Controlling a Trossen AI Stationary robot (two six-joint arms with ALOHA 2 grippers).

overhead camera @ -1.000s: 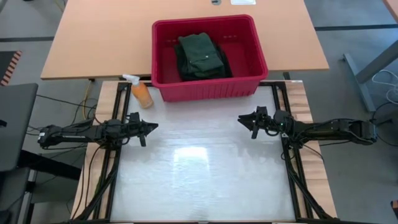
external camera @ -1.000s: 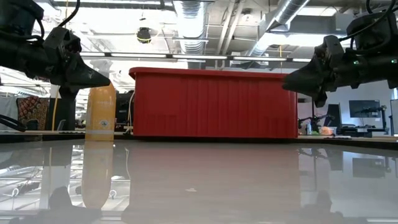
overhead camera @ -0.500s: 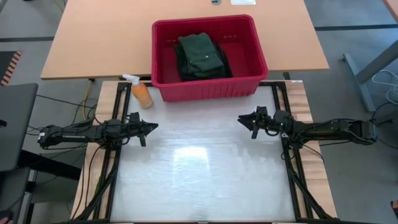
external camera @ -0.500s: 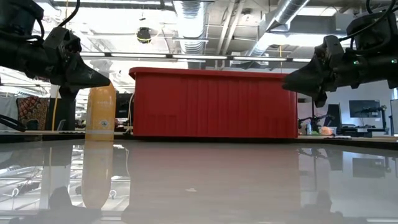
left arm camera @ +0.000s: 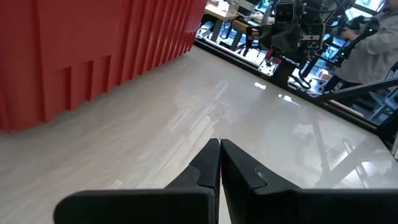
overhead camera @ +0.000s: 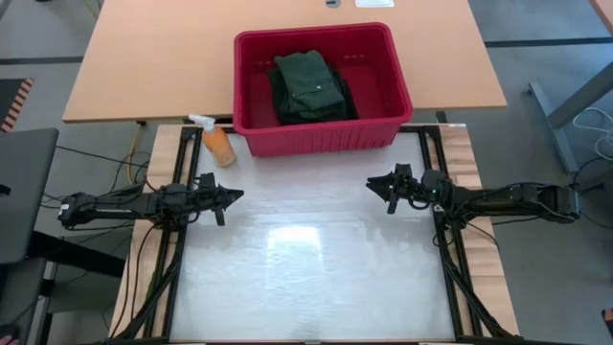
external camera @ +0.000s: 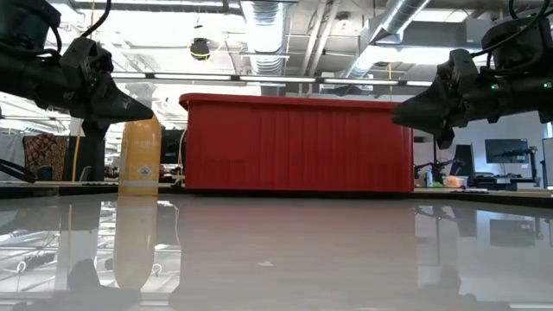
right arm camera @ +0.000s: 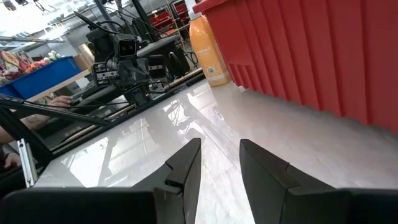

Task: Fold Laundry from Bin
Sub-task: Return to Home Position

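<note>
At tabletop height the wall of the bin hides the laundry completely, and my left arm covers the nozzle of the spray bottle. From above, the dark piece under the green one shows only at its edges. My left wrist camera crops the bin and a person beyond.

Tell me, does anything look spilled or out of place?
Nothing stands out: folded green shirt in the red bin, orange spray bottle upright beside it, left end effector and right end effector hovering empty.
</note>
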